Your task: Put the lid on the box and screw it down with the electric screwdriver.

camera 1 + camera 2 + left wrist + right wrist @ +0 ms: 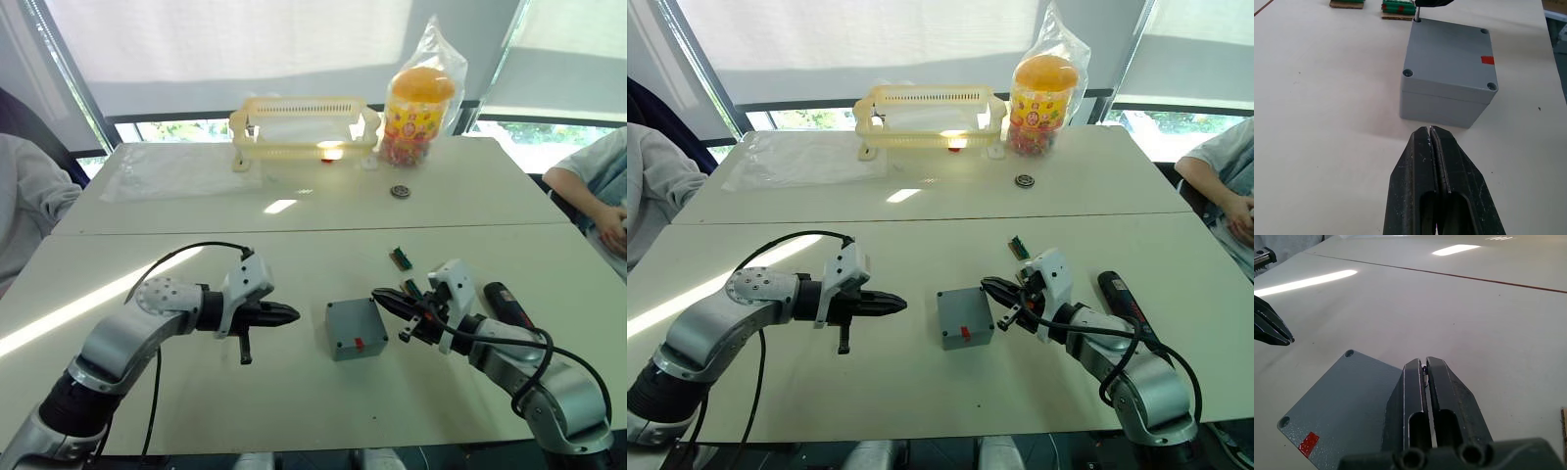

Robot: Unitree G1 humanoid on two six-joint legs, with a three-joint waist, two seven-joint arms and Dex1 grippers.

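Lid point(1449, 56) sits on box point(1442, 104); my right hand point(392, 300) — pinching a thin screw — is nearer, screwdriver point(509, 304) behind it.

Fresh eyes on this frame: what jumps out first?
The grey box with its lid already on sits mid-table between the two grippers. The right gripper pinches something thin, apparently a screw, over a corner hole of the lid; the left gripper is shut and points at the box from the other side. The electric screwdriver lies on the table beside the right arm.
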